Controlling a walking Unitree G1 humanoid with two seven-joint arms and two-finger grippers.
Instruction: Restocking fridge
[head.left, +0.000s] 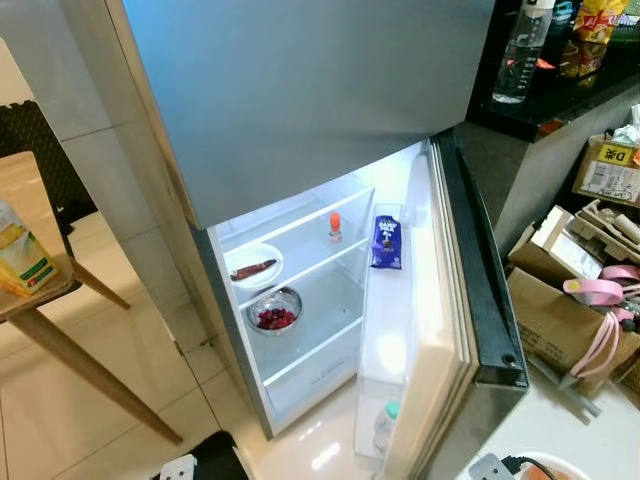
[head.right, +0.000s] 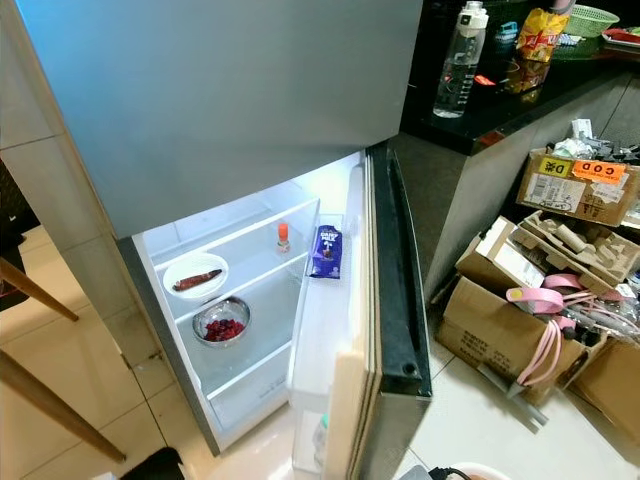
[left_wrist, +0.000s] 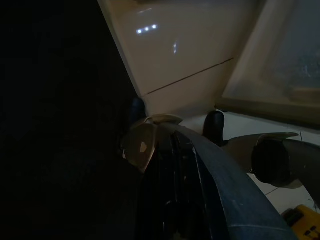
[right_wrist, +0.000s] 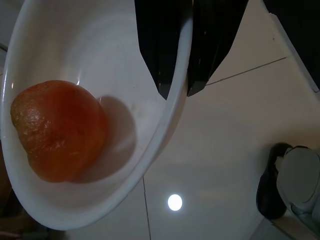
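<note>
The grey fridge (head.left: 300, 100) stands before me with its lower door (head.left: 480, 290) swung open to the right. On its lit shelves are a white plate (head.left: 253, 265) with a dark red piece, a steel bowl (head.left: 274, 310) of red berries and a small orange-capped bottle (head.left: 335, 226). A blue carton (head.left: 386, 242) stands in the upper door shelf and a clear bottle (head.left: 385, 425) in the lower one. My right gripper (right_wrist: 177, 92) is shut on the rim of a white bowl (right_wrist: 75, 205) that holds a tomato (right_wrist: 57, 130), low by the door. My left gripper (left_wrist: 172, 137) is moving in the dark.
A wooden table (head.left: 40, 300) with a yellow carton (head.left: 20, 255) stands at the left. Cardboard boxes (head.left: 560, 320) and pink clutter crowd the floor at the right. A black counter (head.left: 560, 100) with a water bottle (head.left: 520, 50) lies behind them. Pale floor tiles lie in front of the fridge.
</note>
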